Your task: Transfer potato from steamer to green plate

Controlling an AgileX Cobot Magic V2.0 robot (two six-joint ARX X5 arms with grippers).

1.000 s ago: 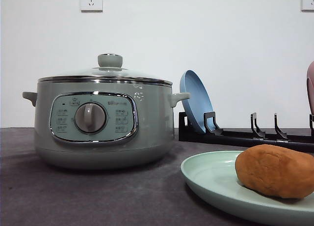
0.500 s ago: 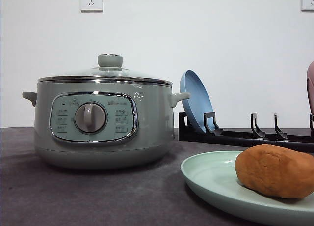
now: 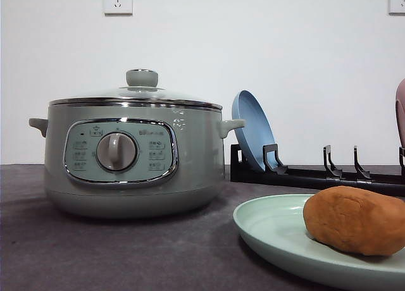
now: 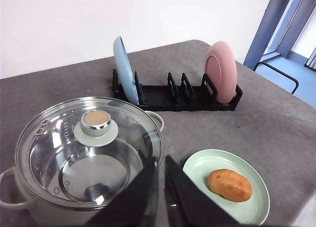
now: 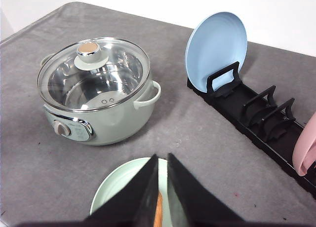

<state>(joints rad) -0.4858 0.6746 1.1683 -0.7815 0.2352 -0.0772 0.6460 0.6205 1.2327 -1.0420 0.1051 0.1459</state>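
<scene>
You've got the potato (image 3: pixel 356 220) lying on the green plate (image 3: pixel 272 231), just beside the steamer (image 3: pixel 133 158), whose glass lid (image 4: pixel 89 148) is on. Left gripper (image 4: pixel 161 187) hangs above the gap btwn steamer & plate, fingers nearly together, empty. Right gripper (image 5: pixel 161 187) hangs over the plate, pinched close, gripping nothing. Dish rack (image 4: pixel 177 96) behind the steamer holds a blue plate (image 4: pixel 124 69) & a pink plate (image 4: pixel 221 71).

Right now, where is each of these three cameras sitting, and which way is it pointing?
Front view: low, near table height, facing forward at the steamer, with the potato on the green plate; no arm visible.
Left wrist view: on the left arm, looking down over the lidded steamer and plate; left gripper at the bottom edge.
Right wrist view: on the right arm, looking down from the other side; right gripper over the plate.
Both wrist views share the black dish rack holding the blue plate.
</scene>
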